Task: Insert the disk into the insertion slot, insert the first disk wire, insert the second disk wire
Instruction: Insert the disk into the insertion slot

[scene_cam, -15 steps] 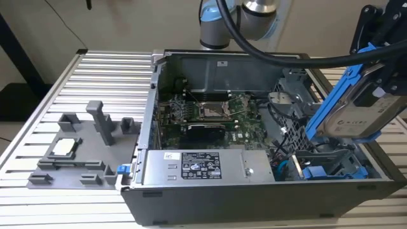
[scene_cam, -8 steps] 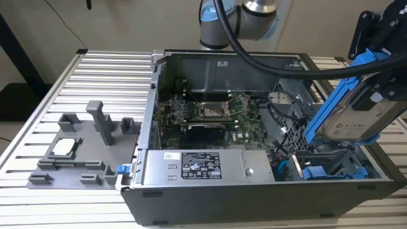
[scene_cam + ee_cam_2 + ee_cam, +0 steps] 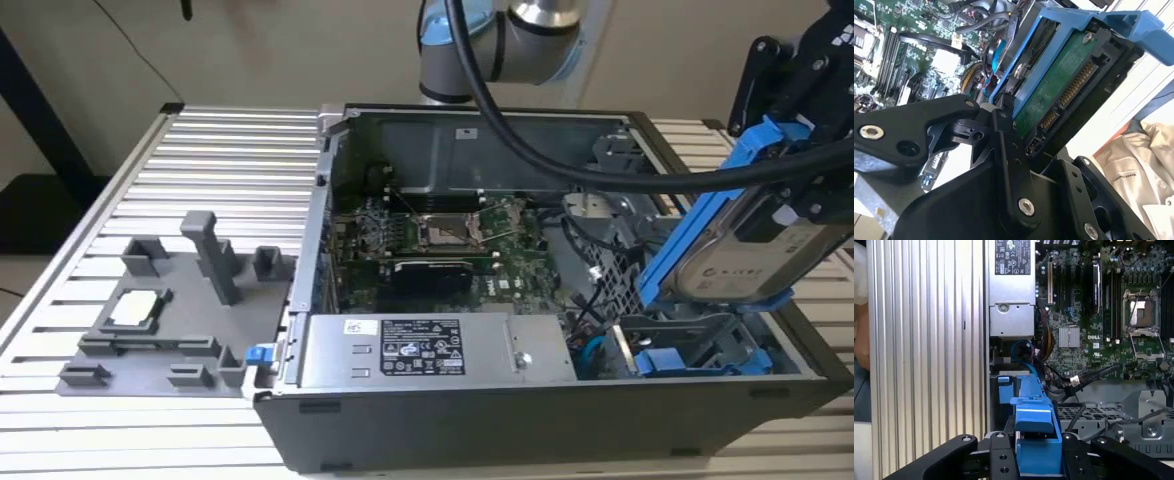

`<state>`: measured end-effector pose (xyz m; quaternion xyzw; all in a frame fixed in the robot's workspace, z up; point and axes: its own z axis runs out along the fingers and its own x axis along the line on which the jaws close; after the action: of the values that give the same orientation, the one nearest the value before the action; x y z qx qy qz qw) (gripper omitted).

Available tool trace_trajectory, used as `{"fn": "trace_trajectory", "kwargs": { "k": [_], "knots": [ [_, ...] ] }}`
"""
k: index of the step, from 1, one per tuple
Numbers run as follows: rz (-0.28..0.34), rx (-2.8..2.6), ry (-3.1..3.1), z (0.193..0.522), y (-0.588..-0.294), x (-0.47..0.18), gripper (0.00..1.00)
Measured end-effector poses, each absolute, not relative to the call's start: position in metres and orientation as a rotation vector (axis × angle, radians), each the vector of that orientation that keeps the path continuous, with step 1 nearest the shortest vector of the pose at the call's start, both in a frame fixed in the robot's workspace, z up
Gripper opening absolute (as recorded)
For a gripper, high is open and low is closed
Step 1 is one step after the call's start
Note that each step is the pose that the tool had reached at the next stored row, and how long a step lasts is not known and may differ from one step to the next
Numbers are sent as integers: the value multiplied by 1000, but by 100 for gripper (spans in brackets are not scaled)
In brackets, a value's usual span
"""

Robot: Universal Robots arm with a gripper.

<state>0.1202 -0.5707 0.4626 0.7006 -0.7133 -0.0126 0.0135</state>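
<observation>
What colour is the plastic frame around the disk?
Bright blue. The carrier frame around the silver-grey disk shows best in the exterior view.

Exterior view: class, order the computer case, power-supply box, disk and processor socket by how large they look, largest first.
1. computer case
2-3. disk and power-supply box: these look alike, and the raised disk may sit nearer the camera, so they are left unranked
4. processor socket

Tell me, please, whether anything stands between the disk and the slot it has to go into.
Nothing visible does. The gripper holds the disk tilted just above the slot, whose opening looks free; the cables lie beside it, not across it.
</observation>
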Motion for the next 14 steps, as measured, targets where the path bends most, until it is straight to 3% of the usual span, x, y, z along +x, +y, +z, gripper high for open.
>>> {"fn": "trace_trajectory", "kwargs": {
  "k": [14],
  "knots": [
    [-39,2186,-2218,447,-572,121,33]
  ]
}}
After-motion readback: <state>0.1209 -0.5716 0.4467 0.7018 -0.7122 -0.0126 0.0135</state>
